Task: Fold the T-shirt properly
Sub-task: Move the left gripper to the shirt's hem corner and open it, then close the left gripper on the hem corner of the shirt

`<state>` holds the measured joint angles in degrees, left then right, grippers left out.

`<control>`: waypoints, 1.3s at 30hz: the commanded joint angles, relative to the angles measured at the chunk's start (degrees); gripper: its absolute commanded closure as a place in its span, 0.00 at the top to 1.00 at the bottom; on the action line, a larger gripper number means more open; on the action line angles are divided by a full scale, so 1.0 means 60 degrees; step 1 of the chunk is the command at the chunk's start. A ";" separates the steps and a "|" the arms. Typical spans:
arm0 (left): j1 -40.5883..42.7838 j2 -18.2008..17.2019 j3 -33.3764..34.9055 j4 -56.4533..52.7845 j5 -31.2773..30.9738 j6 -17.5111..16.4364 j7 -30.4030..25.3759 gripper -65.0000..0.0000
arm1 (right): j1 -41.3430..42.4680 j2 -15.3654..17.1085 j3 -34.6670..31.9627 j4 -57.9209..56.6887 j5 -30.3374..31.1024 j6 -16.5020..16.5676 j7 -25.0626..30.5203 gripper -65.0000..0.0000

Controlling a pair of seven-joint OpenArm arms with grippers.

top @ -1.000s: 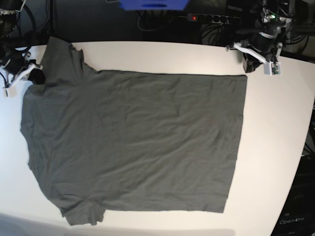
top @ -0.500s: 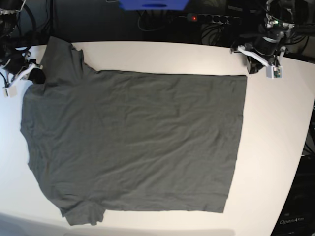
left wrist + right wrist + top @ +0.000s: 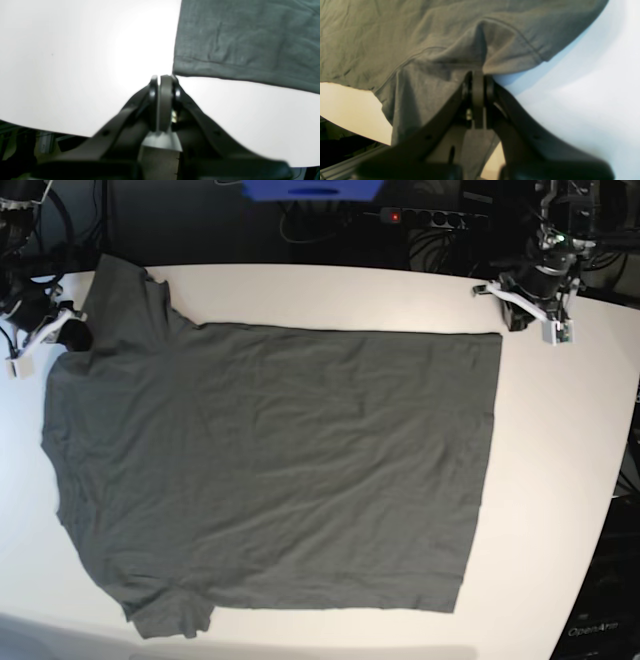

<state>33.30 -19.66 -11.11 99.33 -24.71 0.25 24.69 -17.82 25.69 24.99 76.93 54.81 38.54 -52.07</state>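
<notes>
The dark grey T-shirt [image 3: 270,470] lies spread flat on the white table [image 3: 560,480], collar end to the left and hem to the right. My left gripper [image 3: 511,323] hovers at the far hem corner. In the left wrist view this gripper [image 3: 162,77] is shut with nothing in it, its tips just beside the T-shirt's corner [image 3: 250,42]. My right gripper [image 3: 75,337] is at the far shoulder by the sleeve. In the right wrist view the right gripper [image 3: 478,73] is shut, and the T-shirt's cloth [image 3: 395,37] puckers into a ridge that runs into its tips.
Behind the table's far edge sit a power strip [image 3: 425,218] with a red light, a blue object [image 3: 310,188] and dark cables. The table's right edge curves inward toward the front. Bare white surface [image 3: 62,62] lies beside the hem.
My left arm has come down a little and slightly to the right at the hem corner. The right arm and the T-shirt have not moved.
</notes>
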 commanded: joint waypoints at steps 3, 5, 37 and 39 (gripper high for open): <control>-0.0121 0.0002 -0.0148 0.0141 -0.0021 -0.0020 -0.0195 0.02 | 0.0062 0.0223 0.0062 0.0124 0.0192 0.0243 0.0086 0.01; -0.0151 0.0031 -0.0250 0.0127 -0.0021 -0.0020 -0.0195 0.02 | 0.0062 0.0223 0.0062 0.0124 0.0192 0.0243 0.0086 0.01; -0.0414 0.0837 -0.1349 -0.0152 -0.0021 -0.2423 -0.0268 0.48 | 0.0077 0.0223 0.0062 0.0124 0.0192 0.0243 0.0071 0.01; -0.0414 0.1174 -0.2038 0.0024 -0.0021 -0.2921 -0.0210 0.48 | 0.0077 0.0223 0.0062 0.0124 0.0192 0.0243 0.0071 0.01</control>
<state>30.61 -11.88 -23.03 98.30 -24.45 -17.47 24.80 -17.67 25.67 24.97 76.93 54.74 38.54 -52.14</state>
